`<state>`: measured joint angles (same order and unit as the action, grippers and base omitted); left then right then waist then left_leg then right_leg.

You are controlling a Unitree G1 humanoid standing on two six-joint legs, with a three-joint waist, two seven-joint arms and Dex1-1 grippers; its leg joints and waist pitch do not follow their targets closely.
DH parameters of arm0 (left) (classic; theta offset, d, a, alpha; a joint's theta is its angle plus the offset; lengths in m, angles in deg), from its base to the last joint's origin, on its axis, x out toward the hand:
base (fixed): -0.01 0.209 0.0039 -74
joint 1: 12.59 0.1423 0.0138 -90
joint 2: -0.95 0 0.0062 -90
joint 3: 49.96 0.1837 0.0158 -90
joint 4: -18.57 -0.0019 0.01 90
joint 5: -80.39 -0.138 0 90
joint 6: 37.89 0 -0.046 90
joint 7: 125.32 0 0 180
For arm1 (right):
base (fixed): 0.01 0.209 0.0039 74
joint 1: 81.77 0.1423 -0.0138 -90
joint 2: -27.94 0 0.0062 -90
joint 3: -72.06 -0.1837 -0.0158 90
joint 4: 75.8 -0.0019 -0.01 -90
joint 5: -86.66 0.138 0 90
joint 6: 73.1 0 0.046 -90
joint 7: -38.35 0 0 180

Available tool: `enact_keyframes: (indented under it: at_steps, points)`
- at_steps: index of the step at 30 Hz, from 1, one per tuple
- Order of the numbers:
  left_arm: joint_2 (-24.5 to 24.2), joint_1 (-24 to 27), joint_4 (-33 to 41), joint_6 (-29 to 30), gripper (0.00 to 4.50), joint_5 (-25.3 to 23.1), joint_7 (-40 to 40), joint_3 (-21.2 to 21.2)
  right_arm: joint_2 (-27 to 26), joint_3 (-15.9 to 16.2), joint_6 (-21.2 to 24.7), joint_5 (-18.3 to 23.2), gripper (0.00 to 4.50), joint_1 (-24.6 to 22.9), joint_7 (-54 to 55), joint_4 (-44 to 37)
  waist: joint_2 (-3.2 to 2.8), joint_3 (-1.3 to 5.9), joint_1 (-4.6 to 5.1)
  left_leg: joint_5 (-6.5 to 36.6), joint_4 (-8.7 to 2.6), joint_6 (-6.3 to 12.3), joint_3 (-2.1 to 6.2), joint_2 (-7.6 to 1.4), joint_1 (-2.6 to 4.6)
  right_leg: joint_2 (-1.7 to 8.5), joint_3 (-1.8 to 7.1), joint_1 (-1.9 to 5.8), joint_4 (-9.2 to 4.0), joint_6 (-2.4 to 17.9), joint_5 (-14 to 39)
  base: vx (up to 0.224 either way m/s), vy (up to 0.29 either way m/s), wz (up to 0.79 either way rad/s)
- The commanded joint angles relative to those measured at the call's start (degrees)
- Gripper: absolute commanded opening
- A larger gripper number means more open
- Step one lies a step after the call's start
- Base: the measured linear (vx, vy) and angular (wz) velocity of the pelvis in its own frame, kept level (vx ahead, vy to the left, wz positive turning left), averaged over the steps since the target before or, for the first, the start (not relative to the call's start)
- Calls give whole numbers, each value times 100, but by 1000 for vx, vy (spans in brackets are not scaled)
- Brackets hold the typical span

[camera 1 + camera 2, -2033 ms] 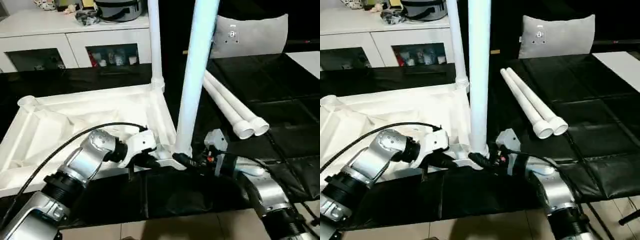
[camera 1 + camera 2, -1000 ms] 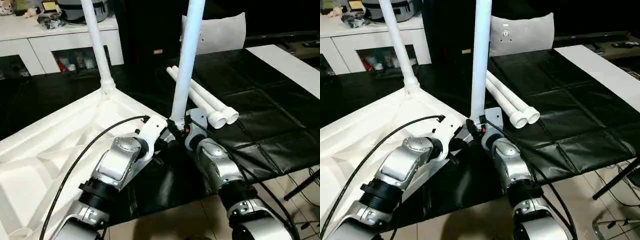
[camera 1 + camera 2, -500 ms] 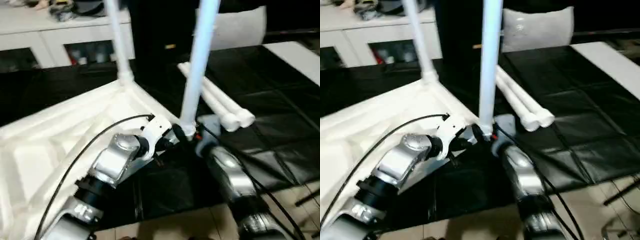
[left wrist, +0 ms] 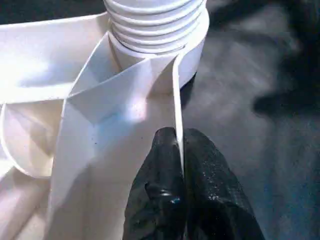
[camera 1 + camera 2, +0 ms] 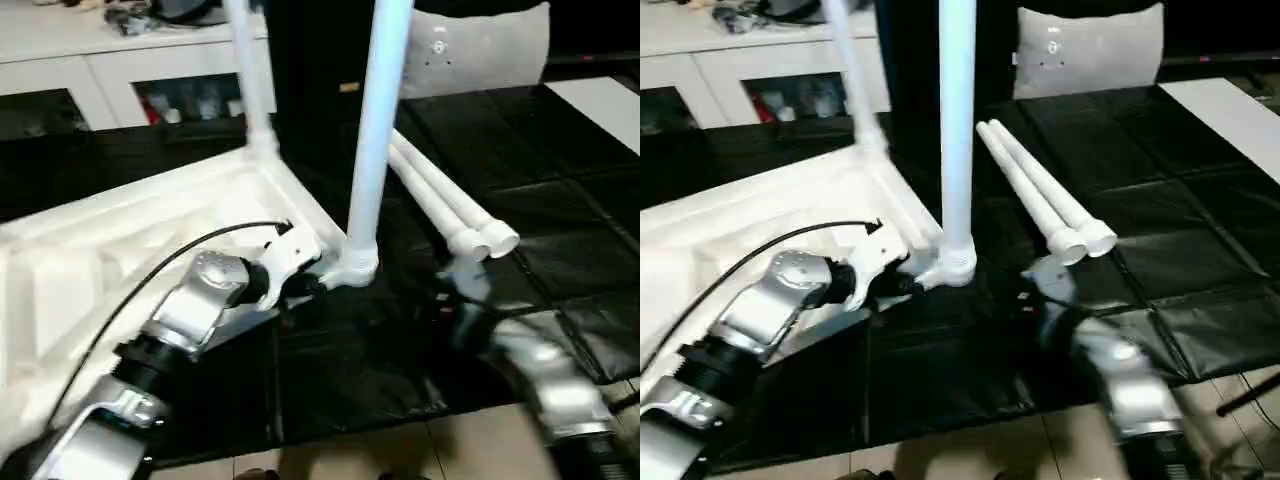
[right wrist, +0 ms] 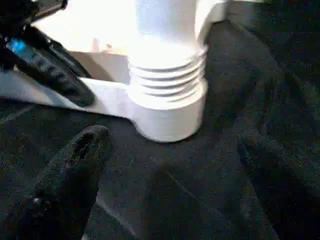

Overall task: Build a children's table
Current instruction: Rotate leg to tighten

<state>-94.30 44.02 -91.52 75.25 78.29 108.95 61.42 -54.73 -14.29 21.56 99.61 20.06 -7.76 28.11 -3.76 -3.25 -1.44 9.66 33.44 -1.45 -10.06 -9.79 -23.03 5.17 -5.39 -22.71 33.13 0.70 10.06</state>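
The white tabletop [image 5: 120,250] lies upside down on the left. One white leg [image 5: 252,90] stands in its far corner socket, and another leg [image 5: 368,150] stands in the near corner socket [image 5: 352,268]. Two more legs [image 5: 448,205] lie side by side on the black mat. My left gripper [image 5: 308,282] is shut on the tabletop's thin rim just beside the near socket; the left wrist view has its fingers [image 4: 200,170] pinching that wall. My right gripper [image 6: 170,165] is open, a short way back from the socket [image 6: 167,107], touching nothing.
A white cabinet [image 5: 120,75] with glass doors stands at the back left, and a grey cushion [image 5: 480,50] leans at the back. The black mat [image 5: 570,200] covers the work surface, with a white panel [image 5: 600,105] at its far right. Tiled floor [image 5: 400,450] runs along the near edge.
My right gripper has opened, let go of the near leg's base and drawn back to the right. The left gripper keeps its hold on the rim. The camera has shifted.
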Motion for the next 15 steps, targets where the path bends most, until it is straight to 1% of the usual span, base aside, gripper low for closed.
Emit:
enact_keyframes:
  at_steps: [1, 2, 3, 4, 5, 6, 7, 8, 9, 10, 11, 12, 13, 15]
  points:
    - [-183, -35, -28, -374, 0, -115, 468, 278, 161, 50, 104, 78, 447, 152, -381, -213, 10, 385, -8, 1588, -399, 411, 120, -364, 179, 356, 296, 272, -382, 1264, 1258, 0, 0, 0]
    - [-266, -34, -31, -506, 0, -122, 641, 344, 270, 77, 167, 102, 447, 209, -551, -257, 39, 393, -24, 1600, -393, 406, 122, -353, 164, 360, 294, 289, -386, 1239, 1288, 0, 0, 0]
    - [-280, -33, -31, -537, 0, -122, 670, 353, 285, 82, 183, 109, 447, 218, -581, -265, 22, 395, -49, 1550, -391, 398, 113, -362, 178, 366, 305, 273, -371, 1247, 1233, 0, 0, 0]
    - [-371, -24, -22, -725, 0, -113, 879, 420, 385, 125, 270, 146, 447, 284, -786, -311, 17, 395, -63, 1545, -386, 404, 113, -359, 190, 362, 303, 265, -375, 1257, 1215, 0, 0, 0]
    - [-478, -6, 13, -1001, 0, -77, 1186, 506, 503, 210, 357, 206, 447, 391, -1114, -332, 53, 411, -74, 1425, -378, 427, 114, -364, 175, 369, 305, 286, -340, 1285, 1084, 0, 0, 0]
    - [-519, 2, 26, -1162, 0, -56, 1316, 540, 552, 253, 398, 247, 447, 437, -1273, -338, 41, 420, -85, 1372, -370, 453, 120, -357, 171, 367, 297, 294, -326, 1307, 1014, 0, 0, 0]
    - [-533, 15, 79, -1178, 0, -6, 1417, 554, 618, 322, 425, 262, 447, 495, -1438, -318, 33, 424, -90, 1288, -359, 493, 110, -364, 162, 369, 298, 292, -308, 1332, 872, 0, 0, 0]
    - [-545, 37, 168, -1215, 0, 63, 1543, 572, 700, 426, 497, 308, 447, 572, -1683, -315, 35, 428, -115, 1213, -348, 528, 102, -368, 176, 368, 295, 289, -295, 1383, 774, 0, 0, 0]
    - [-545, 37, 168, -1215, 0, 63, 1543, 572, 700, 426, 497, 308, 447, 572, -1683, -315, 35, 428, -115, 1213, -348, 528, 102, -368, 176, 368, 295, 289, -295, 1383, 774, 0, 0, 0]
    - [-549, 46, 228, -1253, 0, 98, 1642, 598, 751, 505, 529, 326, 447, 645, -1879, -307, 42, 435, -156, 1107, -331, 571, 91, -372, 173, 373, 296, 290, -270, 1430, 677, 0, 0, 0]
    - [-559, 54, 267, -1278, 0, 102, 1692, 622, 768, 551, 535, 328, 447, 690, -1980, -306, 39, 441, -170, 1078, -328, 575, 88, -377, 174, 375, 296, 293, -262, 1436, 657, 0, 0, 0]
    - [-577, 57, 289, -1335, 0, 81, 1749, 671, 779, 608, 544, 328, 447, 751, -2107, -306, 62, 444, -201, 1040, -317, 584, 83, -383, 179, 378, 298, 284, -253, 1458, 627, 0, 0, 0]
    - [-586, 51, 288, -1376, 0, 59, 1773, 703, 783, 636, 545, 316, 447, 789, -2159, -293, 69, 446, -210, 1015, -313, 587, 84, -380, 171, 380, 298, 290, -243, 1463, 620, 0, 0, 0]
    - [-622, 45, 279, -1504, 0, -8, 1845, 782, 776, 715, 538, 256, 447, 901, -2258, -211, 63, 435, -228, 1080, -314, 553, 85, -377, 170, 387, 301, 282, -258, 1439, 771, 0, 0, 0]
